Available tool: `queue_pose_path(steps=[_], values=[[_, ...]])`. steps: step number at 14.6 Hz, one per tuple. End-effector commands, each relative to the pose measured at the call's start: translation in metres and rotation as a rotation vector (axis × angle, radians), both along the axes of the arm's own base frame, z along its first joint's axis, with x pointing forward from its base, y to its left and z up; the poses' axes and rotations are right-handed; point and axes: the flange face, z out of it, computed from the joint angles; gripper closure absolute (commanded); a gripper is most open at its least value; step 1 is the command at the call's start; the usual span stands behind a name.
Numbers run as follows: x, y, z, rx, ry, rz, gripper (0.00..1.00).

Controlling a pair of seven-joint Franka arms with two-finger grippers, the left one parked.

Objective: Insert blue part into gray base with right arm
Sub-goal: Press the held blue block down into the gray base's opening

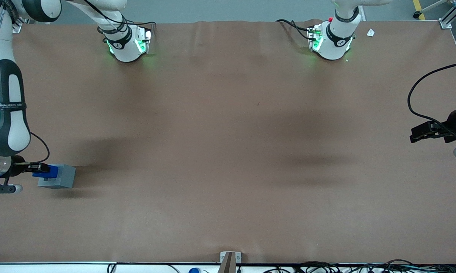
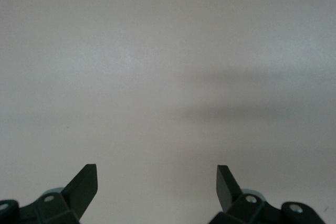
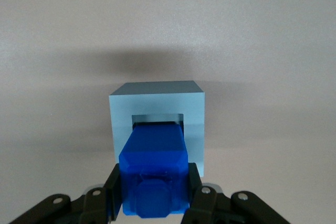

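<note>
Blue parts: I counted one blue part [image 3: 153,169], sitting at the recess of the gray base.
Gray bases: I saw one gray base [image 1: 58,176], toward the working arm's end of the table [image 1: 228,151].
Working arms: I had one right arm [image 1: 6,113], reaching over the table above the gray base.
Grippers on it: I counted one gripper [image 3: 153,203], two fingers closed against the sides of the blue part, just above the gray base.
Tables: I saw one, brown, under the gray base.
</note>
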Motion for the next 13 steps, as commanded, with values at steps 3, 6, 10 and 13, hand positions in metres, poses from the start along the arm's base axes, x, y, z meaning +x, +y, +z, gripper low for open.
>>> queue_pose_path(steps=[3, 6, 10, 13], values=[[-0.001, 0.0, -0.021, 0.015, 0.033, -0.004, 1.0], [0.002, 0.001, -0.021, 0.014, 0.036, 0.0, 1.0], [0.009, 0.0, -0.014, 0.013, 0.043, 0.005, 1.0], [0.011, 0.0, -0.014, 0.007, 0.038, 0.014, 1.0]])
